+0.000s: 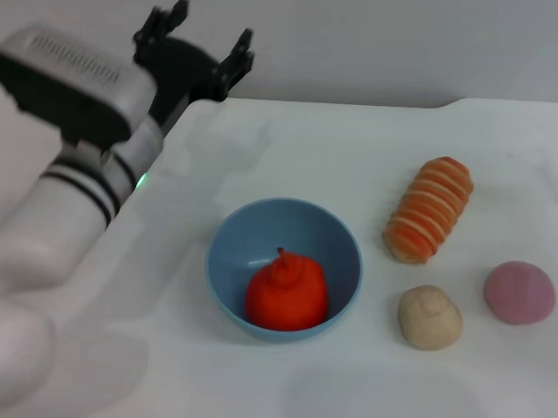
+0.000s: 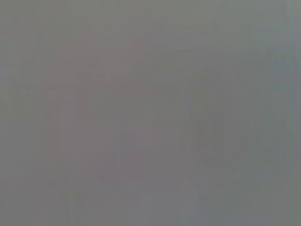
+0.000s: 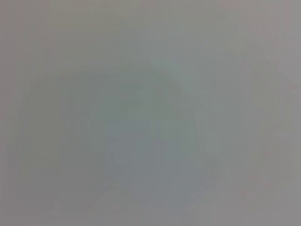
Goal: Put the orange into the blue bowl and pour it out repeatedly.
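The orange (image 1: 287, 292) lies inside the blue bowl (image 1: 234, 239), against its near wall, stem pointing up. The bowl stands upright near the middle of the white table in the head view. My left gripper (image 1: 201, 32) is raised at the far left corner of the table, well away from the bowl, open with nothing between its fingers. The right gripper is out of view. Both wrist views show only a plain grey blur.
Right of the bowl lie an orange-and-cream striped oblong (image 1: 431, 210), a beige lump (image 1: 430, 318) and a pink ball (image 1: 519, 292). The white table (image 1: 359, 148) ends at a far edge near the wall. My left arm (image 1: 67, 196) covers the left side.
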